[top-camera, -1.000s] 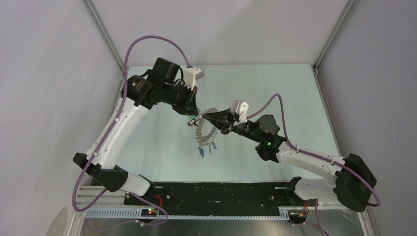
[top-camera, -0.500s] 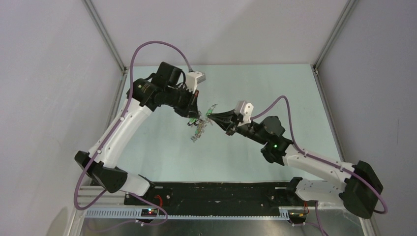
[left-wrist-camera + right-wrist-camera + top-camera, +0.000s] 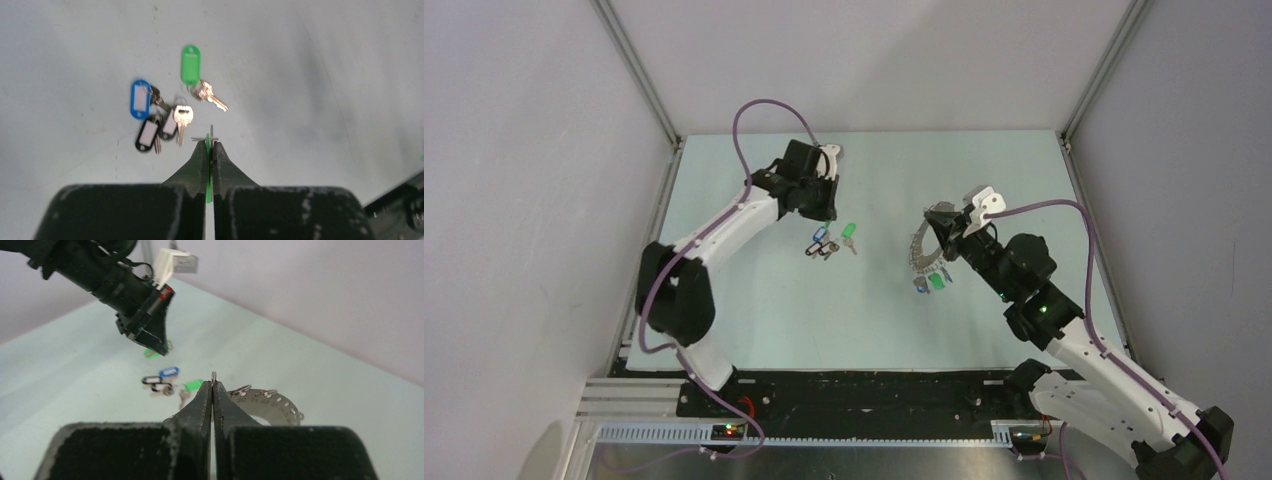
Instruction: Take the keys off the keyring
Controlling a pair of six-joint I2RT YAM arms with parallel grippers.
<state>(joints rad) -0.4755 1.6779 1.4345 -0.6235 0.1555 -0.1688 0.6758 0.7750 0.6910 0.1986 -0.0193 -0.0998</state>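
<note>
A: What's on the table (image 3: 754, 300)?

B: Biggest item is the keyring (image 3: 921, 252), right of centre. I have it held tilted in my right gripper (image 3: 213, 386). The fingers are pressed together at its rim and a small wire loop pokes out at the tips.

A: Anything on it?

B: The hanging keys (image 3: 930, 283), with blue and green tags, are bunched at its near edge.

A: Left side?

B: My left gripper (image 3: 210, 146) hovers over the table, well apart from the keyring. The jaws are pinched on a green tag (image 3: 208, 170), which sits edge-on between them.

A: Any off the ring?

B: The loose keys (image 3: 182, 115) lie on the table just past the left fingertips. There's a blue tag (image 3: 140, 98), then two black tags (image 3: 147, 136). A green-tagged key (image 3: 192, 70) lies slightly apart.
</note>
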